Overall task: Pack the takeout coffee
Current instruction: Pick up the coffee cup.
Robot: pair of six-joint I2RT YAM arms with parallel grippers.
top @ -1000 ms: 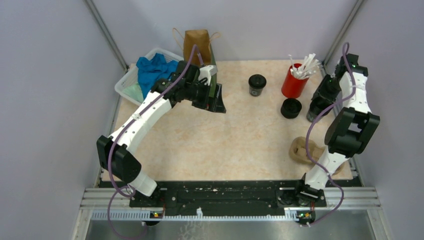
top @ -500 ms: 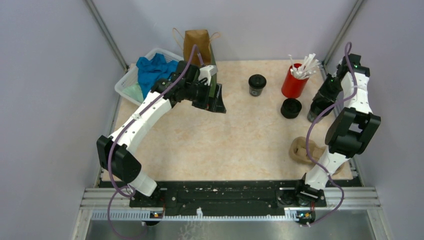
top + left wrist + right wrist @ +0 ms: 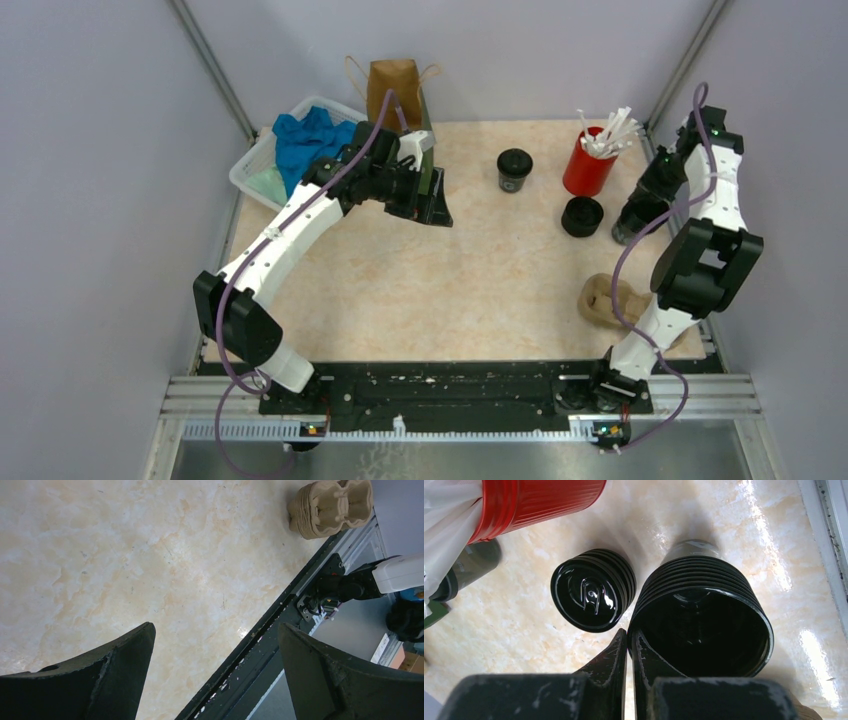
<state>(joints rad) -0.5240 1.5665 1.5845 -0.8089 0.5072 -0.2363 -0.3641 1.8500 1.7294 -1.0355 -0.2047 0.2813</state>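
Note:
One takeout coffee cup [image 3: 514, 168], small, black and lidded, stands at the back middle of the table; its side shows in the right wrist view [image 3: 471, 567]. A nested stack of open black cups [image 3: 704, 615] stands at the far right [image 3: 624, 230]. My right gripper [image 3: 630, 632] is shut on that stack's near rim, one finger inside and one outside. Beside it sits a stack of black lids [image 3: 591, 592], also seen from above [image 3: 581, 216]. My left gripper [image 3: 215, 630] hangs open and empty over the table left of centre [image 3: 430, 195].
A red cup of white sticks [image 3: 588, 160] stands behind the lids. A tan pulp carrier [image 3: 603, 300] lies near the right arm's base. A brown paper bag [image 3: 393, 85] and a white bin of blue cloth [image 3: 300, 140] sit at the back left.
My right gripper has closed its fingers onto the rim of the black cup stack, and that arm shifted slightly. The left arm has not moved.

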